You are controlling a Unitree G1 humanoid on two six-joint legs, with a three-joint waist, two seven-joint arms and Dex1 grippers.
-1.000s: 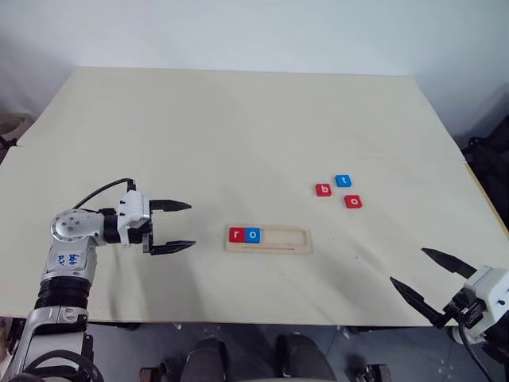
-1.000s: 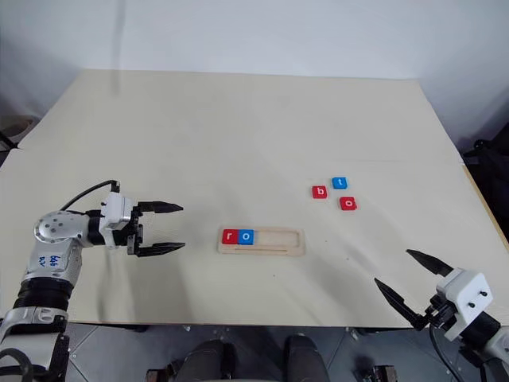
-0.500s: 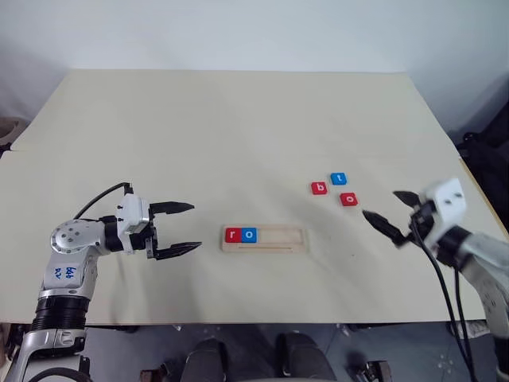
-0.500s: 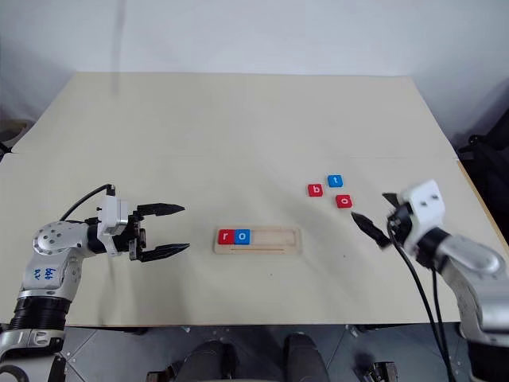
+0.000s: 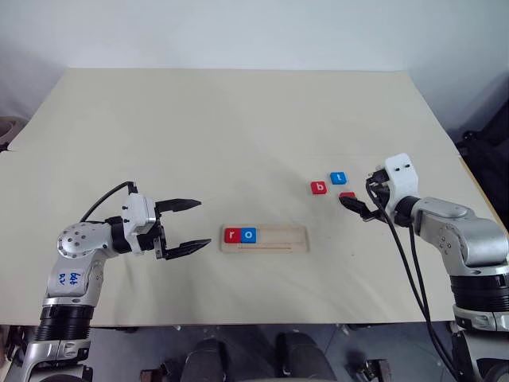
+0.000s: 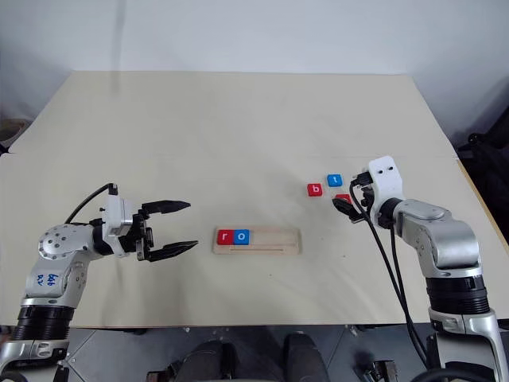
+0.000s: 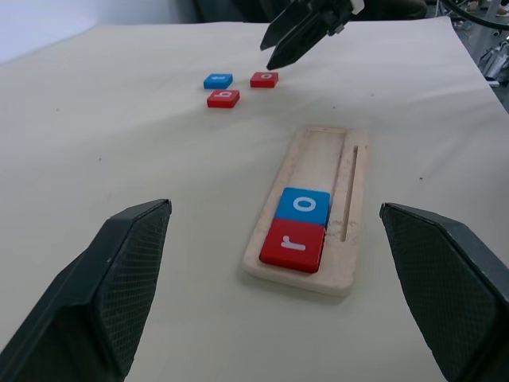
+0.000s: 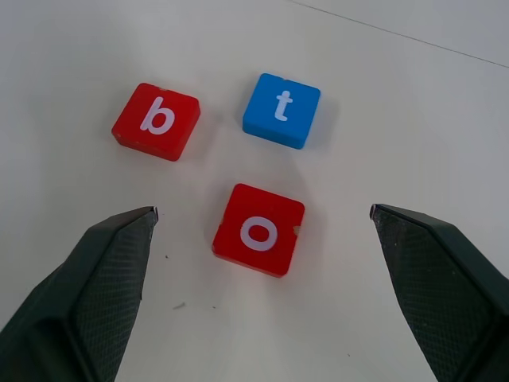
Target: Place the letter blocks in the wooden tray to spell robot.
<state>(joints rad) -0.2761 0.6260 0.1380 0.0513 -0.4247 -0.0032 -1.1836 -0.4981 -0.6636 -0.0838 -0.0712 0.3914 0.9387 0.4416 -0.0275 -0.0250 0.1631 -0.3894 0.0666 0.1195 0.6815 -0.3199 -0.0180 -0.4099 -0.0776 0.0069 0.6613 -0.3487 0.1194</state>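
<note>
Your right claw gapes wide over red o block | b at 11, t at 12 | left claw open, empty, beside wooden tray

My right gripper came up from off the table's near right corner, swung in over the surface and now hangs over the red o block, jaws wide apart, the block between the fingertips in the right wrist view but not touched. Its wrist rolled and tipped downward on the way. My left gripper crept slightly toward the wooden tray, no contact. The head camera shifted a bit, so the whole scene sits differently.
</note>
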